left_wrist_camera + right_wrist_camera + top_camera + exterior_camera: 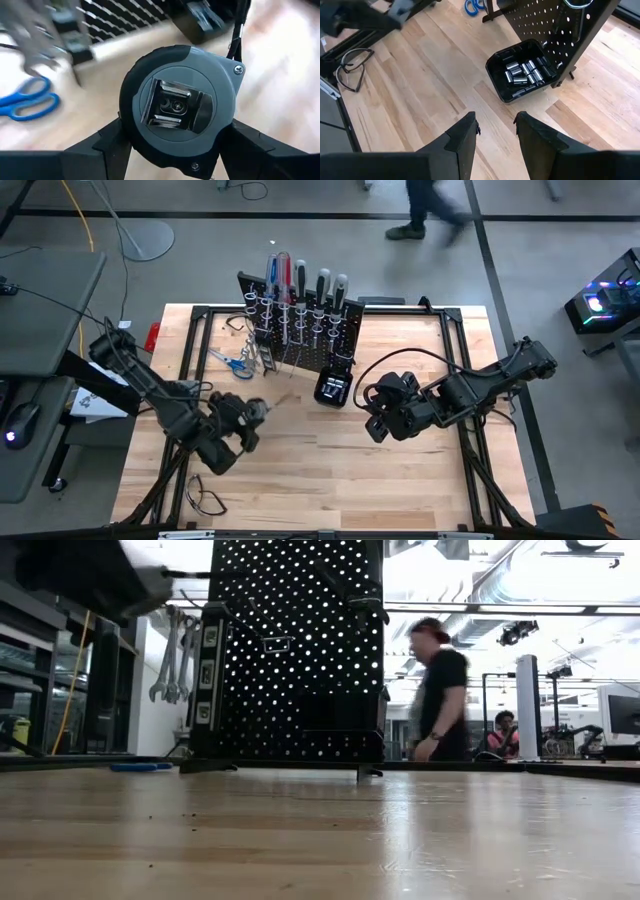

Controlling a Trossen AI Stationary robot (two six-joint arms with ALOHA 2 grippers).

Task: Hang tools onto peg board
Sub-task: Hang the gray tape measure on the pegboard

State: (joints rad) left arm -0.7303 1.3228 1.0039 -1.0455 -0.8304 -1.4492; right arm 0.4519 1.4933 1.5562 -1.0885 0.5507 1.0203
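My left gripper (252, 412) is over the table's left half, shut on a round grey and black tape measure (177, 105) whose metal clip faces the wrist camera. My right gripper (496, 130) hovers open over the table's right half, with nothing between its fingers. The black peg board (300, 330) stands upright at the far middle, with screwdrivers (285, 275) standing in its rings and wrenches (175, 655) hanging at its side. Blue-handled scissors (235, 363) lie on the table left of the board. My left gripper pinches the tape measure's case by two opposite sides of its black rim (131, 145), one finger (107, 142) on each side. The flat clip face is turned toward the wrist. The tape measure is lifted clear of the table.
A small black box (522, 70) holding metal sockets sits at the board's near right foot. Clear safety glasses (205, 500) lie near the front left edge. A person walks past behind the table (440, 690). Bare wood lies between the two arms.
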